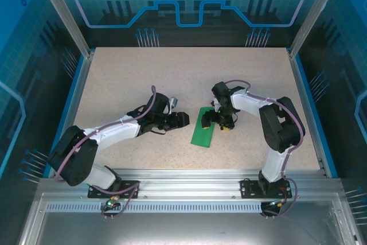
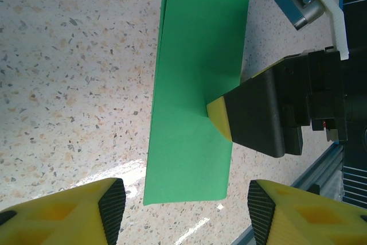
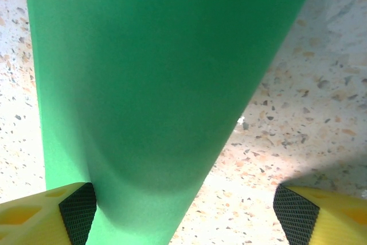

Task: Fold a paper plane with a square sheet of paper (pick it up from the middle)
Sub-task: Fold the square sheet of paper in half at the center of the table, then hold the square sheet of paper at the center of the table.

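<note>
The square sheet of paper (image 1: 203,128) is bright green and lies on the table folded in half into a narrow rectangle, its two layers showing along one long edge (image 2: 195,101). My left gripper (image 1: 183,120) hovers just left of it, open, with its fingertips (image 2: 112,210) pointing towards the sheet's left long edge and holding nothing. My right gripper (image 1: 221,122) is open over the sheet's right side. One of its yellow fingertips (image 2: 219,120) rests on the paper between its long edges. In the right wrist view the paper (image 3: 149,84) runs under the left finger (image 3: 77,210). The paper plane is out of view.
The speckled tabletop (image 1: 143,78) spreads around the sheet on all sides. A blue-edged rail (image 1: 307,107) borders the table on the right, and aluminium framing (image 1: 189,176) runs along the near edge by the arm bases.
</note>
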Robot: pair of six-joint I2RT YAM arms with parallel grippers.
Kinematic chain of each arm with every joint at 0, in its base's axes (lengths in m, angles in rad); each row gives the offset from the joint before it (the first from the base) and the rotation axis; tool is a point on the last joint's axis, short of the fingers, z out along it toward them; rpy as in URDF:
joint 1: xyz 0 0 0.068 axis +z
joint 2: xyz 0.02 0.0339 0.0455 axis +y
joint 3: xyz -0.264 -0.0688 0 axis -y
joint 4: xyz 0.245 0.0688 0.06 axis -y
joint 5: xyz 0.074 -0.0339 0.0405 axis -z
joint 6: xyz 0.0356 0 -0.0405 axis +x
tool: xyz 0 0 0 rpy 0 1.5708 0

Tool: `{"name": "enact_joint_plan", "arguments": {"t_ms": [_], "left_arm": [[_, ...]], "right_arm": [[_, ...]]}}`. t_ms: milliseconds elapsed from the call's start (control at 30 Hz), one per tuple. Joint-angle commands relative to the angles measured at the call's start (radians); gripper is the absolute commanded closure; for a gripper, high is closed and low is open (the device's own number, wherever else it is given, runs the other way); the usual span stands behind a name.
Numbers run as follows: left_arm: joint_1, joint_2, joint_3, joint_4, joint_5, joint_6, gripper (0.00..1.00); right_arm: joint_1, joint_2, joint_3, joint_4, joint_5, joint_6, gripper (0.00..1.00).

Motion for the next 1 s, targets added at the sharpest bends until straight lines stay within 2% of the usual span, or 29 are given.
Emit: {"name": "enact_joint_plan", "arguments": {"t_ms": [0, 400, 700, 800, 967], "left_arm": [[-0.011, 0.011, 0.038, -0.007, 0.004, 0.008, 0.38], [-0.013, 0.030, 0.055, -0.016, 0.001, 0.002, 0.38], [-0.017, 0.058, 0.064, -0.012, 0.010, -0.005, 0.43], [-0.018, 0.065, 0.064, -0.009, 0.012, -0.006, 0.47], [-0.025, 0.111, 0.088, -0.014, 0.031, -0.014, 0.61]], "right_arm": [[0.005, 0.075, -0.027, 0.008, 0.013, -0.061, 0.13], [-0.002, 0.114, -0.009, -0.011, 0.051, -0.016, 0.13], [0.004, 0.129, -0.016, -0.003, 0.052, -0.006, 0.12], [0.009, 0.138, -0.013, -0.011, 0.069, -0.001, 0.12], [0.014, 0.149, -0.013, -0.009, 0.086, 0.030, 0.12]]}}
